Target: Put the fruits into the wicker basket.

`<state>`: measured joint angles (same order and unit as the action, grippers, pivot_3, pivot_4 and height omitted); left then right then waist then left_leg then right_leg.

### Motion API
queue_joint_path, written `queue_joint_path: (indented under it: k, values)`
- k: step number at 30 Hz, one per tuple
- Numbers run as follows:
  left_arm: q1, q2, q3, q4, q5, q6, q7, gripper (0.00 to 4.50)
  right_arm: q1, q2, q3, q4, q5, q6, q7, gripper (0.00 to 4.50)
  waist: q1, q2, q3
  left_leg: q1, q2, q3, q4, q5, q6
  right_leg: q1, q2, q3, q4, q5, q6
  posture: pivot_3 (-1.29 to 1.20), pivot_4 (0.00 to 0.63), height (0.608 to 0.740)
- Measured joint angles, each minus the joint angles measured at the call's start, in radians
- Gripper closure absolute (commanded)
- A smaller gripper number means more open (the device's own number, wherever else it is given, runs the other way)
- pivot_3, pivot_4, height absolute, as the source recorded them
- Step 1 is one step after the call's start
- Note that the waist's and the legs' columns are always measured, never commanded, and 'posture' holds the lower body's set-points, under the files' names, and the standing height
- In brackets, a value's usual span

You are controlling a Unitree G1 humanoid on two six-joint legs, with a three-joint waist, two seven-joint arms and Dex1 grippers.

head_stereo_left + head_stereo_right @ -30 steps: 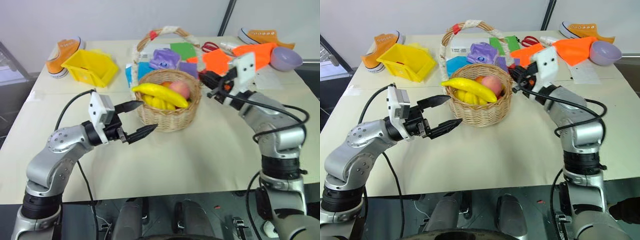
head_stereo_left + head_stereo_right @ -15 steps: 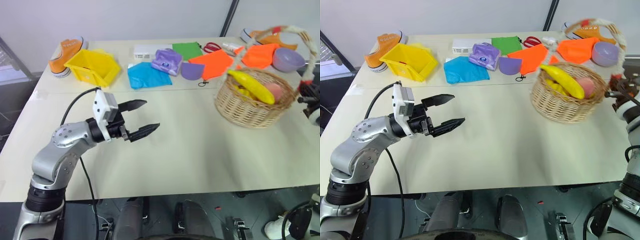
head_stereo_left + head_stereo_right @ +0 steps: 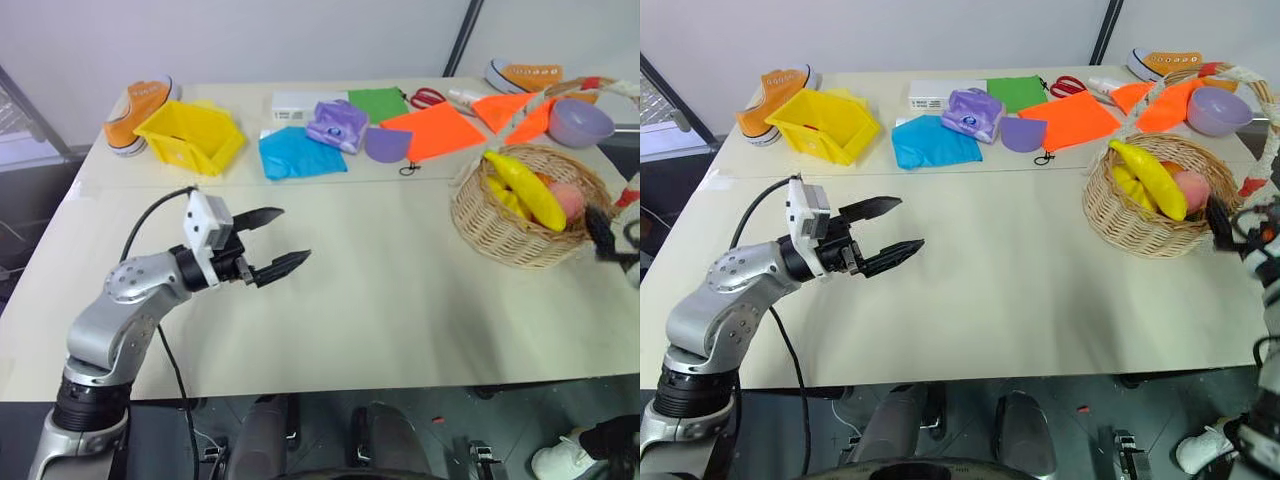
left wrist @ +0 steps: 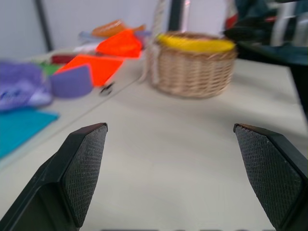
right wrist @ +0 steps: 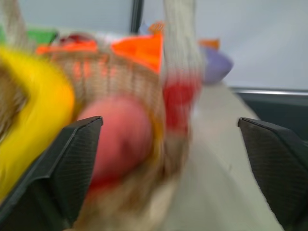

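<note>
- Wicker basket (image 3: 1150,205) sat on the table (image 3: 1040,290) at right of frame, handle (image 3: 1240,85) arching toward upper right
- Banana (image 3: 1150,175) lay across the basket's top, peach (image 3: 1191,187) beside it, more yellow pieces (image 3: 1123,186) under the banana
- Right gripper (image 3: 1230,222) at right edge, just beside the basket's rim; right wrist view showed fingers (image 5: 72,159) spread wide, nothing pinched, peach (image 5: 115,139) close ahead
- Left gripper (image 3: 883,231) hung over bare table at left centre, well apart from basket, jaws spread, empty
- Upper left: yellow bin (image 3: 823,123), orange shoe (image 3: 775,88)
- Along the top: blue cloth (image 3: 930,142), orange cloth (image 3: 1070,118), purple bowl (image 3: 1217,108)
</note>
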<state>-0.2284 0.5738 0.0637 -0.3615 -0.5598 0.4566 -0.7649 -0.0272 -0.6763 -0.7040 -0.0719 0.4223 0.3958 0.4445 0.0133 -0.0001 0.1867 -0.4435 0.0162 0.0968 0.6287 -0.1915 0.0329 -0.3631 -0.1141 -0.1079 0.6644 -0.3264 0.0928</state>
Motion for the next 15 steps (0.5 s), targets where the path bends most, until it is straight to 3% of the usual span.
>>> queue_joint_path:
  k: [6, 9, 15]
  values:
    - [0.11, 0.004, 0.079, 0.194, 0.136, -0.146, 0.065, 0.0, 0.189, 0.044, -0.007, -0.162, 0.103, -0.04, 0.167, 0.05, -0.009, 0.001, -0.001, 0.001, 0.001, 0.0, -0.001, -0.003, 0.002, -0.001, 0.0, 0.001, 0.0, 0.0, 0.0, 0.0, 0.15, 0.729]
    - [0.158, -0.009, 0.111, 0.258, 0.167, -0.198, 0.092, 0.0, 0.231, 0.064, 0.098, -0.264, 0.121, -0.035, 0.223, 0.05, -0.009, 0.001, -0.001, 0.001, 0.001, 0.0, -0.001, -0.003, 0.001, -0.002, -0.001, 0.001, 0.0, 0.0, 0.0, 0.0, 0.15, 0.729]
    - [0.238, -0.039, 0.125, 0.29, 0.203, -0.264, 0.126, 0.0, 0.18, 0.107, 0.309, -0.298, 0.093, -0.032, 0.225, 0.05, -0.001, 0.001, -0.001, 0.0, 0.0, 0.0, -0.001, -0.004, 0.0, -0.007, -0.004, 0.001, 0.0, 0.0, -0.001, 0.0, 0.15, 0.729]
